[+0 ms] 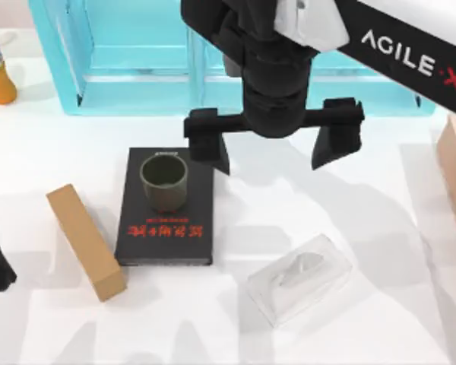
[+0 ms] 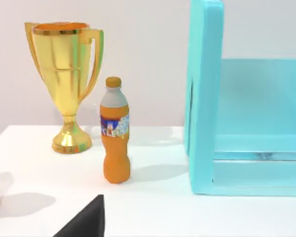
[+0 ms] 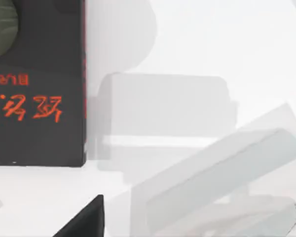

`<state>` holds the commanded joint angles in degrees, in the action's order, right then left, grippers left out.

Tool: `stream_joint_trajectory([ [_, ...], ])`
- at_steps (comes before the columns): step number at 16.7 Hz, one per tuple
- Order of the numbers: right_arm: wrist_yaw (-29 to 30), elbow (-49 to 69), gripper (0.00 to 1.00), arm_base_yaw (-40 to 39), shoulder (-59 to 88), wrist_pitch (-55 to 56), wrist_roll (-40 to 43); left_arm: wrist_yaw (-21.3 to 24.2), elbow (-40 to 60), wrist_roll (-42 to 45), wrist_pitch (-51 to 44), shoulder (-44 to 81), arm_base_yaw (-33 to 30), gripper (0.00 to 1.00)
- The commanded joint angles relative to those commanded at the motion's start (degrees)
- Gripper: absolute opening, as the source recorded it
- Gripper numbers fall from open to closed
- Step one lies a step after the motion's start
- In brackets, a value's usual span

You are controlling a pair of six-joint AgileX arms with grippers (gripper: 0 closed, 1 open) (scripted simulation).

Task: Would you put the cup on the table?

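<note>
Cup [image 1: 165,181]: stood upright on book [image 1: 167,232].
Right tool [image 1: 271,144]: wide open, empty, at cup's 2 o'clock.
Advice: straddle rim squarely.

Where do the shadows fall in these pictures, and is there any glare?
Top view: the right gripper, open, casts soft grey shadows on the table beside the cup. Left wrist view: the orange bottle shadows rightward. Right wrist view: pale shadows beside the black book; no glare.

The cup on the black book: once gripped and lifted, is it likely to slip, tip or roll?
The cup looks stiff, with a thick rim, so it should hold shape when squeezed. It is squat and upright on the book, so tipping seems unlikely; on its side, it would probably roll. Having no handle, its round wall might slip. The right end effector hangs open beside it.
</note>
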<state>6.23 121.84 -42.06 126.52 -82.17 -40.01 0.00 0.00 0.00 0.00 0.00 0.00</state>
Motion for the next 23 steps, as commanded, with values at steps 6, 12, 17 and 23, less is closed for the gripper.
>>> stream_joint_trajectory([
  [6, 4.6, 31.8, 1.00, -5.7, 18.6, -8.5, -7.2, 0.0, 0.0, 0.0, 0.0, 0.0, 0.0, 1.00],
  [12, 7.2, 44.5, 1.00, -7.8, 25.4, -11.0, -10.1, 0.0, 0.0, 0.0, 0.0, 0.0, 0.0, 1.00],
  [17, 7.1, 44.4, 1.00, -7.5, 25.2, -10.9, -10.0, 0.0, 0.0, 0.0, 0.0, 0.0, 0.0, 1.00],
  [23, 7.0, 34.6, 1.00, -6.7, 24.1, -2.1, -9.0, 0.0, 0.0, 0.0, 0.0, 0.0, 0.0, 1.00],
])
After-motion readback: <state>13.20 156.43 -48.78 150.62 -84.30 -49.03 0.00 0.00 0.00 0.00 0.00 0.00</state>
